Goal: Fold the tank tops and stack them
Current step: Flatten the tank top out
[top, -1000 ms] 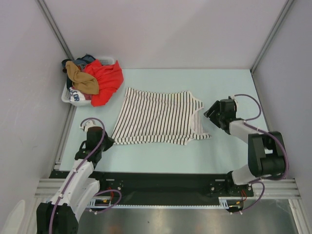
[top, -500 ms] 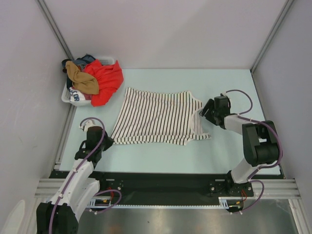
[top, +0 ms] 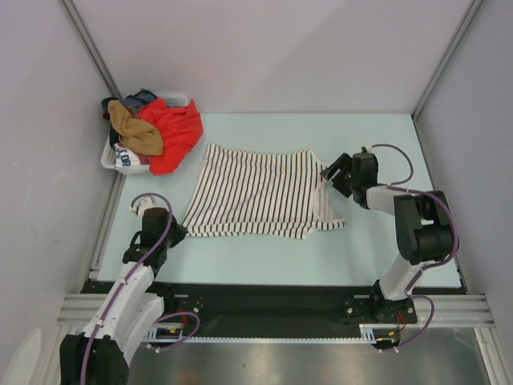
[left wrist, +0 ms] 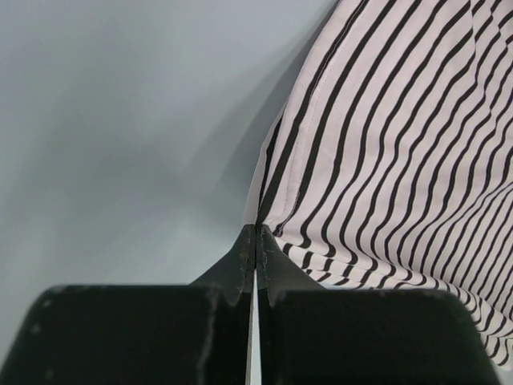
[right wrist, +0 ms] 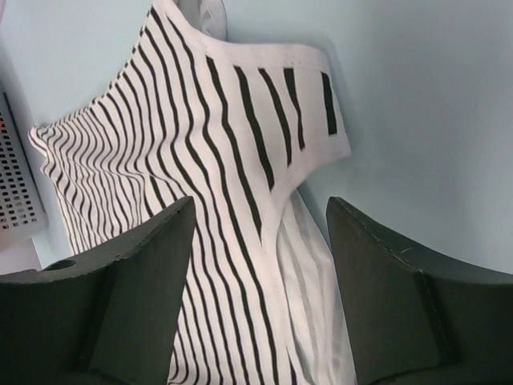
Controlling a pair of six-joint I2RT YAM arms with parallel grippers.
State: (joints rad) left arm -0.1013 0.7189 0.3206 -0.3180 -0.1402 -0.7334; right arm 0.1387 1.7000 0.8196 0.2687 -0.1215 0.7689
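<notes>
The striped tank top (top: pixel 256 192) lies spread flat between the two grippers. The basket (top: pixel 112 163), well beyond the left gripper (left wrist: pixel 256 231), holds the heaped tan tank top (top: pixel 138 132). The left fingers are closed, pinching the striped hem corner. The right gripper (right wrist: pixel 260 241) stands open over a shoulder strap.

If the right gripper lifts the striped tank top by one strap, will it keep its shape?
Probably not: the striped tank top lies thin and wavy, so it should hang limp. It looks light; the open right gripper should lift it easily. Pushed, it would likely bunch up, not slide.
</notes>
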